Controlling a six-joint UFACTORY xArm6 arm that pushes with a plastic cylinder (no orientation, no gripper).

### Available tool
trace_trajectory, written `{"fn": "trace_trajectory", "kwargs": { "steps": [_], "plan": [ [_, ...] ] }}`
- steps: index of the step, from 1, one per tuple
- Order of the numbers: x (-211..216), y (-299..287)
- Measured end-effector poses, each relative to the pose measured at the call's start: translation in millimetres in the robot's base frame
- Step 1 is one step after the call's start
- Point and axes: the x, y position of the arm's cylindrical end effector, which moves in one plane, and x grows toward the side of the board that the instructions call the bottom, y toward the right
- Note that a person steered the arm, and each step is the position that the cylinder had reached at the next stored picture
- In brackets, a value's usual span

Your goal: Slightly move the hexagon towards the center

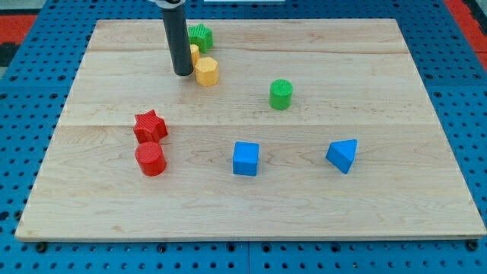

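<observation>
Camera view, and my tip [183, 73] is sitting on the wooden board [251, 205], up in the view's top left region. There are no jaws on this rig, only a straight dark rod [176, 38] coming down from the view's top edge, so nothing is opening, closing or holding anything.

The yellow hexagon [206, 71] is lying just to the view's right of my tip, very close, though whether the two are touching is hard to tell from here. Another yellow block [195, 53] is peeking out from behind the rod, just above the hexagon; its shape cannot be made out, as the rod is covering most of it. A green block [201, 36] is standing above and to the view's right of my tip, near the board's top edge, looking star-like but partly hidden.

Moving further to the view's right of my tip, a green cylinder [281, 94] is standing alone, well apart from the hexagon.

Below my tip, towards the view's bottom, a red star [150, 126] is sitting, and a red cylinder [151, 159] is sitting just beneath it, the pair touching or nearly so.

Down and to the view's right of my tip, a blue cube [246, 158] is resting near the board's middle, and a blue triangular block [342, 155] is lying further right again, apart from the cube.

Around the board, a blue pegboard surface [472, 114] is showing.
</observation>
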Motion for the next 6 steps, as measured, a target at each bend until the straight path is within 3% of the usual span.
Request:
{"fn": "trace_trajectory", "kwargs": {
  "steps": [2, 6],
  "plan": [
    [-28.2, -4.4],
    [-8.4, 11.2]
  ]
}}
